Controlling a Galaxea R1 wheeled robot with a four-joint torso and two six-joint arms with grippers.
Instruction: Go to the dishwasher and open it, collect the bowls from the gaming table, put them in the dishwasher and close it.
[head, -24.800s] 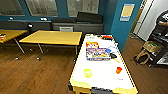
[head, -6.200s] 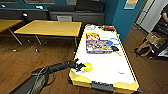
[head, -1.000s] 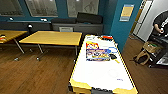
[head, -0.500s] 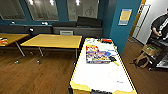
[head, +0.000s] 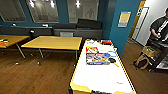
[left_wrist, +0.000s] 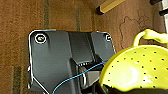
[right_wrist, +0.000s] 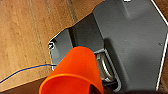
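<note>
The gaming table stretches away from me in the head view, with a white top and yellow edges. A colourful box lies across its middle. In the left wrist view a yellow-green bowl pierced with small holes hangs above the brown floor, and my left gripper is shut on its lower edge. In the right wrist view an orange cup hangs over my dark base plate, held at its rim by my right gripper. The dishwasher is out of view.
A wooden table stands left of the gaming table, with another at the far left. A person stands at the right by a doorway. A brown bag sits on the floor there. A teal wall corner is close behind the table.
My left arm, which reached over the table's near end six seconds ago, has drawn back out of the head view. The orange things seen earlier at that end are gone. The camera has shifted slightly.
</note>
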